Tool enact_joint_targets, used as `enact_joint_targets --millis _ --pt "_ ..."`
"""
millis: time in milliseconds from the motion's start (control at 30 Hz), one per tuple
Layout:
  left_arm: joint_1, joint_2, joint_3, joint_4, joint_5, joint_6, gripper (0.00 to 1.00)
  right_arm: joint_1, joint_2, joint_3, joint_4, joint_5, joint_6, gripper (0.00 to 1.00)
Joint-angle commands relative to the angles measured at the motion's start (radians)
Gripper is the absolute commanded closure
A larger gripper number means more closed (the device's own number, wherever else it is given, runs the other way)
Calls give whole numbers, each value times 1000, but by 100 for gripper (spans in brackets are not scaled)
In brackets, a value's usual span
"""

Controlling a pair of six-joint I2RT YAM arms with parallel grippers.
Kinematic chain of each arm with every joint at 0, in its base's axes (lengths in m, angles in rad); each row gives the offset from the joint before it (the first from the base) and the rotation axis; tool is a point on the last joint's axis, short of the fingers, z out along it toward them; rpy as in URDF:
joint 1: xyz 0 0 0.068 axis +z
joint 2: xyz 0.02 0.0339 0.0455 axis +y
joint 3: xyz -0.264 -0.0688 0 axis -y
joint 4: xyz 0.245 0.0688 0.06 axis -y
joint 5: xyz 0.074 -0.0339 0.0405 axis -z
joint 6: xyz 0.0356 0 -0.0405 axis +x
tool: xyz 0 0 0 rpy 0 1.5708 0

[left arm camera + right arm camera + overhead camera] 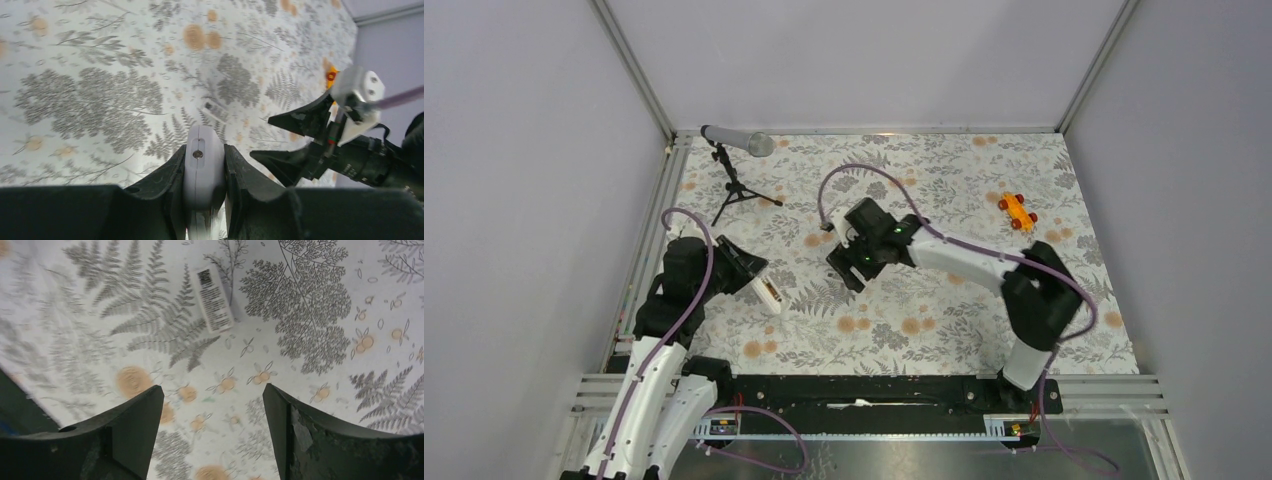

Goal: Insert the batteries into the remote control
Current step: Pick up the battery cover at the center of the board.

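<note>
My left gripper (762, 285) is shut on the remote control (769, 292), a slim white bar that sticks out past the fingertips at the left of the table. The left wrist view shows the remote control's (202, 165) rounded end clamped between both fingers (245, 175). At mid-table my right gripper (842, 262) hangs over the cloth, and in its wrist view the right gripper (212, 390) is open with only floral cloth between the fingers. The batteries are in the remote control's open compartment.
A small white plate with a printed label (214, 299) lies flat on the cloth ahead of the right gripper, and the same plate (215, 111) shows in the left wrist view. A grey microphone on a black tripod (736, 142) stands at the back left. An orange toy car (1017, 211) sits at the back right.
</note>
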Motion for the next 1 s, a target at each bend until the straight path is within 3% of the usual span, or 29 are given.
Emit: enact_joint_targets --millis 0,300,600,833,967 --pt "12 -26 21 -81 -127 30 100 -5 161 165 -166 77 -241 20" --pt "19 1 38 -81 -119 44 100 -2 368 354 -248 76 -291 23" --pt "28 13 39 -78 -105 43 100 42 441 396 -222 116 -264 34" --pt "33 5 33 -76 -99 39 100 70 469 398 -193 126 -249 37" --pt "35 7 31 -77 -95 42 100 73 487 413 -189 136 -231 46"
